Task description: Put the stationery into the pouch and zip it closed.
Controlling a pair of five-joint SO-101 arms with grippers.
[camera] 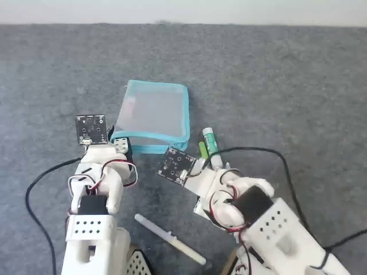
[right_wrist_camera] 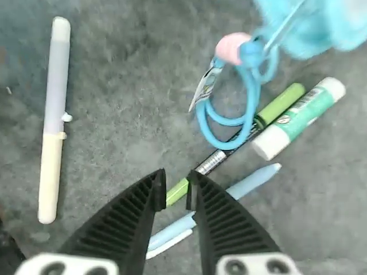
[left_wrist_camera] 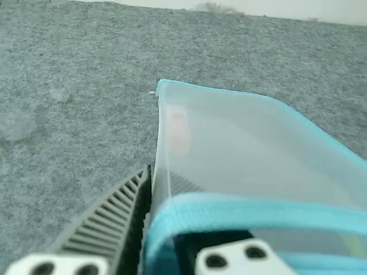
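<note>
Green pen (right_wrist_camera: 280, 104), lying below right end effector (right_wrist_camera: 176, 179)

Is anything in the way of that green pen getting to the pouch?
Yes. The blue cord loop on the pouch lies across the green pen, just beyond the right gripper and its jaws. A glue stick lies right beside the pen.

Grey carpeted table (camera: 287, 86), pale wall (camera: 183, 11)

Teal-trimmed clear pouch (camera: 153, 114) sits beside green pen (camera: 203, 150).
</note>
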